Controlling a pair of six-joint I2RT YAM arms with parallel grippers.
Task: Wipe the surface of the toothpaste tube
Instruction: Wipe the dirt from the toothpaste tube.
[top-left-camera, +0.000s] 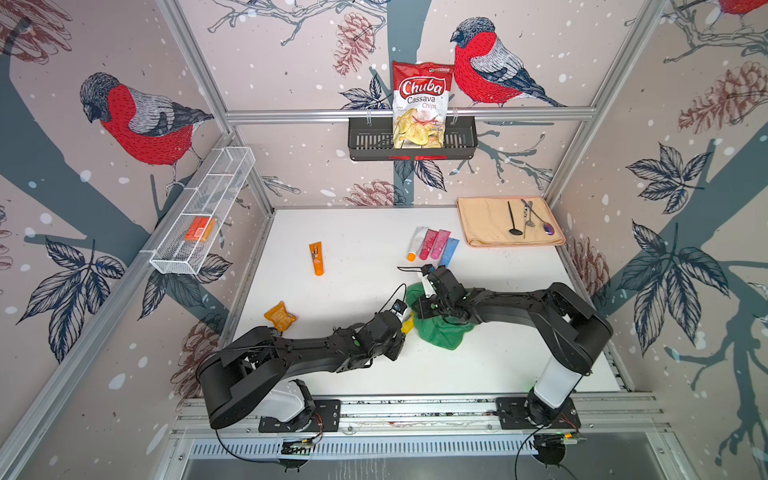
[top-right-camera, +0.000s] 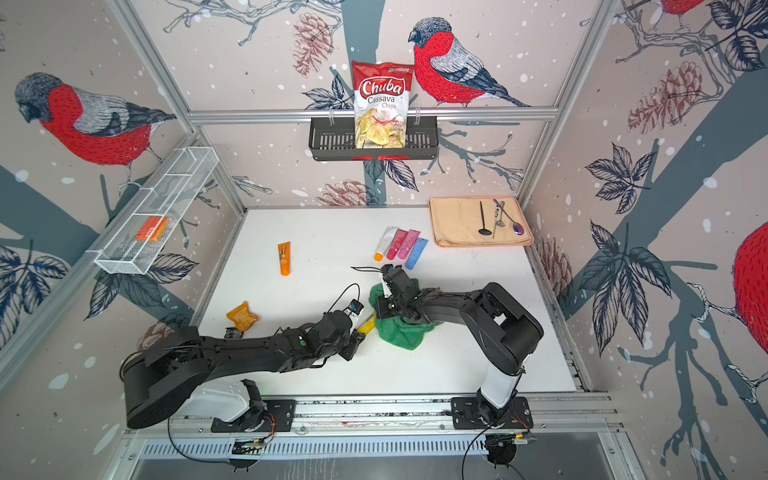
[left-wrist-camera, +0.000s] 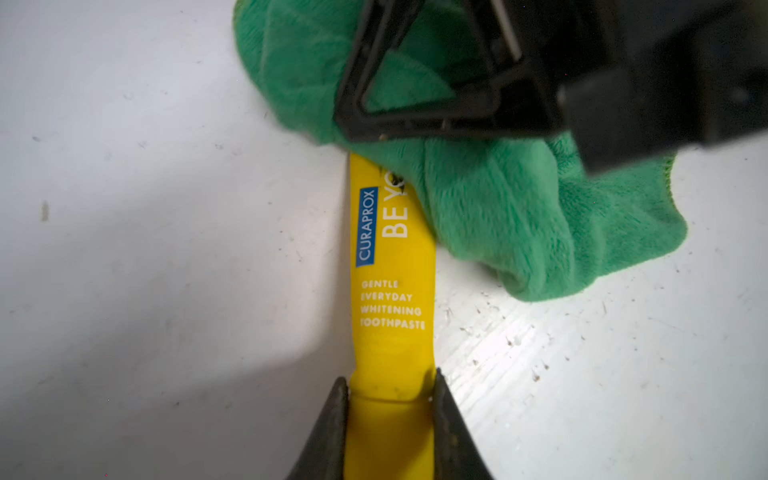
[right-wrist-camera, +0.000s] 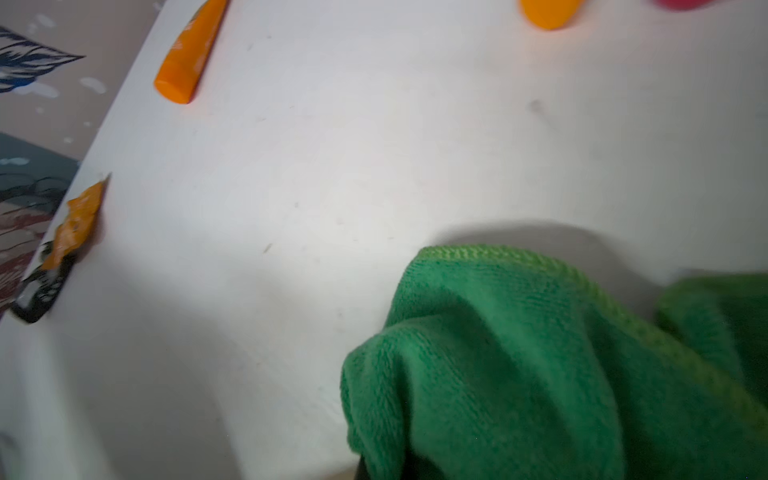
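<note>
The left gripper (left-wrist-camera: 390, 386) is pinching the cap end of the yellow toothpaste tube (left-wrist-camera: 395, 266), which is lying flat on the table (left-wrist-camera: 166, 249) ahead of it. Over the tube's far end, the right gripper (top-left-camera: 424, 305), apparently closed on a green cloth (left-wrist-camera: 519, 216), is resting that cloth on it.

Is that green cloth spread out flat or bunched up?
Bunched up: the green cloth lies in crumpled folds, draped over the yellow toothpaste tube.

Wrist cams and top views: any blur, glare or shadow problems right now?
Left wrist: toothpaste tube print sharp, left fingers soft, glare on table. Right wrist: soft overall, green cloth fuzzy, shadow beside it. Both top views: sharp, chip bag print readable.
</note>
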